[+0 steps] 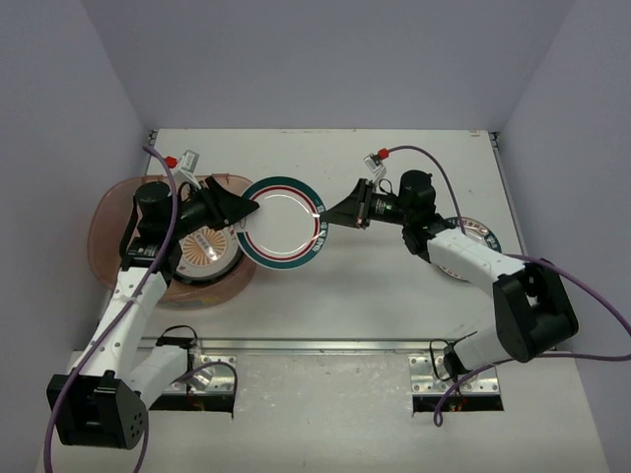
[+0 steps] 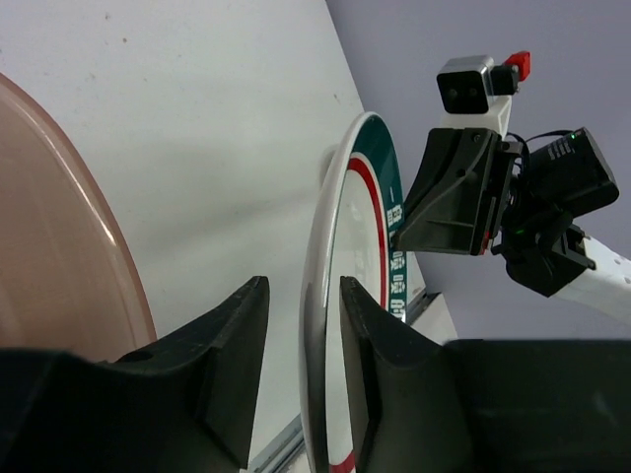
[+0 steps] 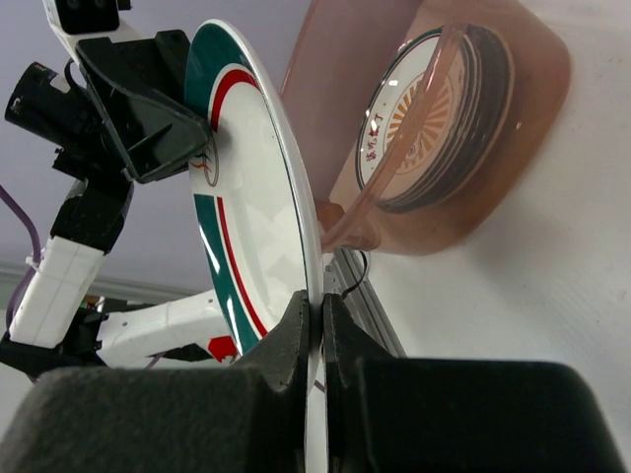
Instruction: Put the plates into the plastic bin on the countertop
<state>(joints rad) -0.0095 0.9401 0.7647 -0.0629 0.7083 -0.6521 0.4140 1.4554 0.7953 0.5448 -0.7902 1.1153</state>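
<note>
A white plate with a teal-and-red rim point(image 1: 283, 223) hangs above the countertop point(image 1: 394, 286), just right of the plastic bin point(image 1: 104, 222). My right gripper point(image 1: 323, 219) is shut on the plate's right rim; its jaws pinch the edge in the right wrist view point(image 3: 322, 301). My left gripper point(image 1: 246, 209) is open, and its jaws straddle the plate's left rim point(image 2: 330, 296) with a gap on one side. The bin point(image 3: 345, 118) holds a stack of plates with an orange sunburst plate point(image 1: 207, 246) on top. Another plate point(image 1: 480, 235) lies on the countertop, partly hidden under my right arm.
Pale lavender walls enclose the countertop on three sides. A metal rail point(image 1: 325, 345) runs along the front edge by the arm bases. Purple cables loop beside both arms.
</note>
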